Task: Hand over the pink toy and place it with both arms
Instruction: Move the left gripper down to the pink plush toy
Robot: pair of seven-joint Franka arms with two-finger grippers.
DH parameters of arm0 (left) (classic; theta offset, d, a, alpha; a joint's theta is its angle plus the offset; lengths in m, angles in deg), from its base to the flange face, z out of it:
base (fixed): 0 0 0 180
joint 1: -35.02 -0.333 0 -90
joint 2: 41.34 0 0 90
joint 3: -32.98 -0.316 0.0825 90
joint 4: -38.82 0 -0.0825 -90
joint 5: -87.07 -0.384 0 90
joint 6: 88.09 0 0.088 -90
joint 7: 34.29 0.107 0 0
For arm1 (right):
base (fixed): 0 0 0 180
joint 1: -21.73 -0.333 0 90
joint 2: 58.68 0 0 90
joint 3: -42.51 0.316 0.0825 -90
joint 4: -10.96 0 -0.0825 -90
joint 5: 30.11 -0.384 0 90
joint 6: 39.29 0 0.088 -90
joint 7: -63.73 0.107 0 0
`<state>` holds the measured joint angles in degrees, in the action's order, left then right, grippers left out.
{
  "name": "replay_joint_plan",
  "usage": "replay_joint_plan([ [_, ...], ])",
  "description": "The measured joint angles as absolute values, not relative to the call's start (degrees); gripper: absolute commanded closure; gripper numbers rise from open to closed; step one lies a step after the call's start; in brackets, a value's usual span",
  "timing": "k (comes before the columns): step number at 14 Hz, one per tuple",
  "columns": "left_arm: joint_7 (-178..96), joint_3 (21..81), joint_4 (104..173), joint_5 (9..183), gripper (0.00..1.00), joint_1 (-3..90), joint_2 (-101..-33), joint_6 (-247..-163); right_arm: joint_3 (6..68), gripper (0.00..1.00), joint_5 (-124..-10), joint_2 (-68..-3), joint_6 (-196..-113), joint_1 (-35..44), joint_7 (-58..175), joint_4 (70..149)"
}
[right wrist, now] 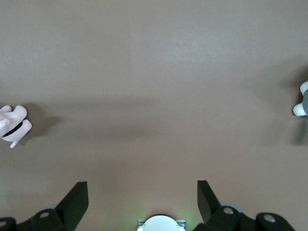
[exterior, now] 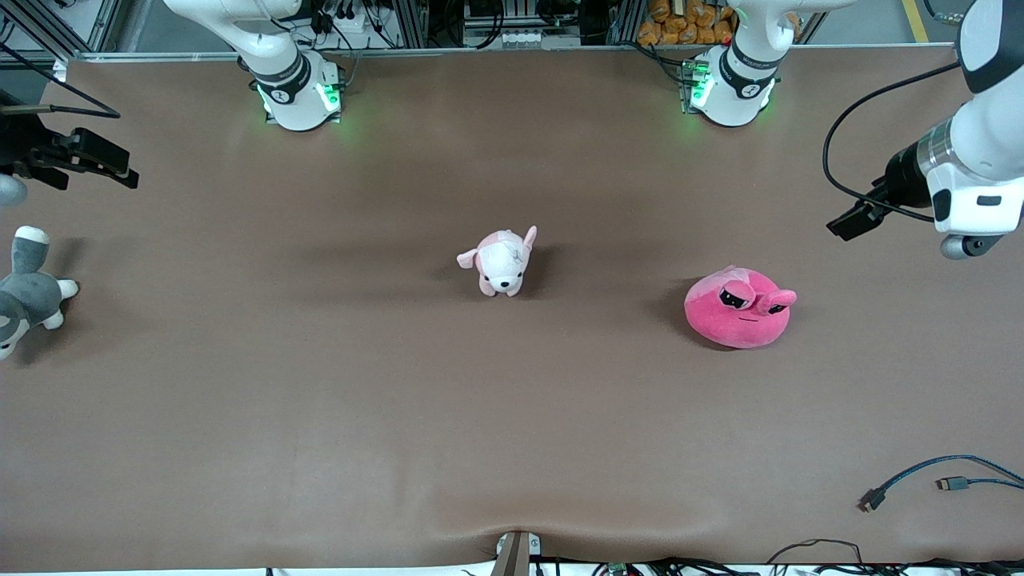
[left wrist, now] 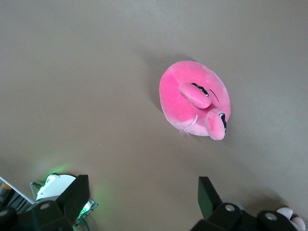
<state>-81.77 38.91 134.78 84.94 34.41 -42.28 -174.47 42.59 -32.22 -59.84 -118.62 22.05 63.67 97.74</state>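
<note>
Sitting flat on the brown table (exterior: 512,448) toward the left arm's end, the pink toy (exterior: 738,309) faces the front camera, eyes uppermost, its long axis running along the table's length. The left gripper (left wrist: 139,202) hangs above bare table near it, fingers spread wide, empty. The right gripper (right wrist: 142,204) waits likewise open and empty over the other end, near a grey-and-white plush (exterior: 28,292). A pale puppy plush (exterior: 500,262) stands mid-table.

Pink toy (left wrist: 192,103) on brown table (left wrist: 86,82) (eyes bulging), left tool (left wrist: 142,202) spread wide above, empty
</note>
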Motion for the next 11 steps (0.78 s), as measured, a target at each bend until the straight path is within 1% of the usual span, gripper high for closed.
replay_joint_plan([
  [4,-83.74,38.58,134.15,85.22,0.00,32.18,-42.76,-174.50,42.66,0.00,-32.22,-59.49,-118.69,22.00,63.40,97.74],
  [7,-93.48,38.92,134.39,86.07,0.00,32.14,-43.45,-176.50,42.73,0.00,-32.22,-59.49,-119.64,21.91,63.40,97.73],
  [11,-104.64,38.97,137.86,86.09,0.00,31.93,-43.90,-181.06,42.76,0.00,-32.19,-59.52,-119.71,21.85,63.41,97.72],
])
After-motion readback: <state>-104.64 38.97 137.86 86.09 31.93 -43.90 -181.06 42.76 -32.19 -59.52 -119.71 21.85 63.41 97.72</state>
